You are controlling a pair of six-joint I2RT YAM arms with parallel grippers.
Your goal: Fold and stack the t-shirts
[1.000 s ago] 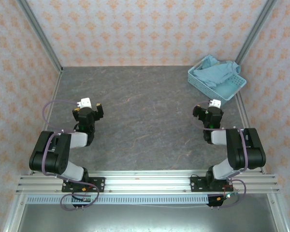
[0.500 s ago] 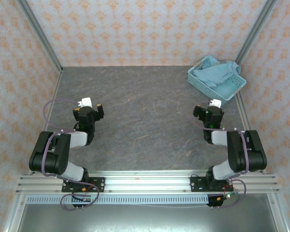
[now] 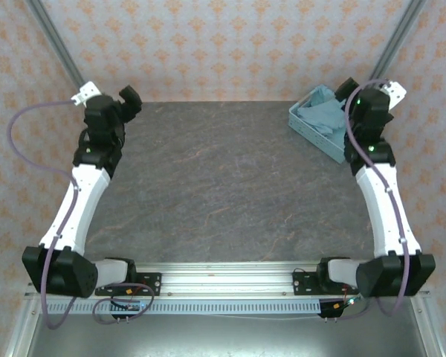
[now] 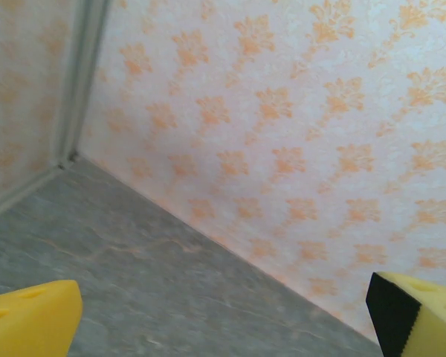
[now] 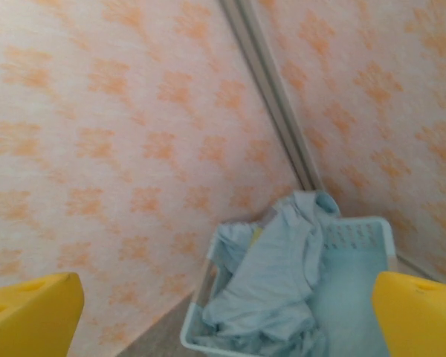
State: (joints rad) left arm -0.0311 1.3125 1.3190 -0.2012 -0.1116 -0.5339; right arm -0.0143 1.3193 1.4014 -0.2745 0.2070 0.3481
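Observation:
The t-shirts (image 3: pixel 322 110) are a crumpled light blue heap in a light blue perforated basket (image 3: pixel 310 128) at the table's back right corner. In the right wrist view the t-shirts (image 5: pixel 279 279) spill over the far rim of the basket (image 5: pixel 357 232). My right gripper (image 3: pixel 355 98) hangs above the basket's right part; its jaws (image 5: pixel 224 316) stand open and empty, with the yellow pads (image 5: pixel 420 316) far apart. My left gripper (image 3: pixel 120 103) is raised at the back left corner. It is open and empty (image 4: pixel 223 320), facing the wall.
The grey marbled table (image 3: pixel 223 178) is bounded by patterned walls (image 3: pixel 223 44) on three sides. Metal corner posts (image 3: pixel 56 44) stand at the back left and back right. The basket stands close to the right wall.
Both arms have risen from their low folded pose near the front and stretched toward the back, the left to the back left corner, the right over the basket. Both grippers stayed open.

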